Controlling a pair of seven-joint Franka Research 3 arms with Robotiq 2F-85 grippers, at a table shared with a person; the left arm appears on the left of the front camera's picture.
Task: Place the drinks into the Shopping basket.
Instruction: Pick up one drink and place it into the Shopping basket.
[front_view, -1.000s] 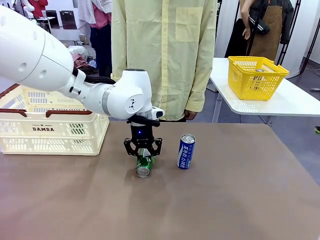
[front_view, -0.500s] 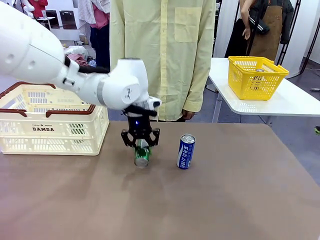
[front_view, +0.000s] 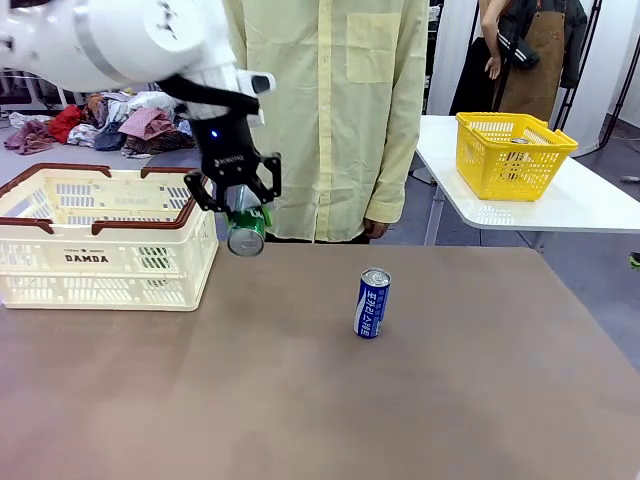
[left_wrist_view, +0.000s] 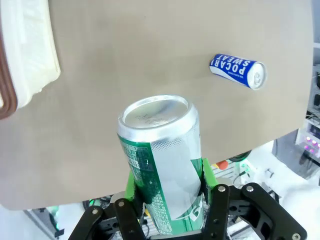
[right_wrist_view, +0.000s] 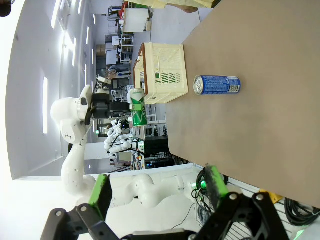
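My left gripper (front_view: 238, 208) is shut on a green drink can (front_view: 246, 232), which hangs tilted in the air just right of the cream Shopping basket (front_view: 100, 262), about level with its brown rim. In the left wrist view the green can (left_wrist_view: 162, 165) sits between the green pads, silver top facing away, with the basket's corner (left_wrist_view: 30, 55) at upper left. A blue drink can (front_view: 372, 302) stands upright on the brown table, right of centre; it also appears as the blue can (left_wrist_view: 236, 71) and the blue can (right_wrist_view: 217, 84). My right gripper (right_wrist_view: 157, 192) stands open, holding nothing.
A person in a pale yellow shirt (front_view: 330, 110) stands at the far side of the table. A smaller yellow basket (front_view: 512, 152) sits on a white side table (front_view: 560, 205) at the right. Bare brown tabletop (front_view: 330, 400) spreads in front.
My left gripper has lifted the green can off the table and carried it up and to the left, toward the basket. The blue can has stayed put.
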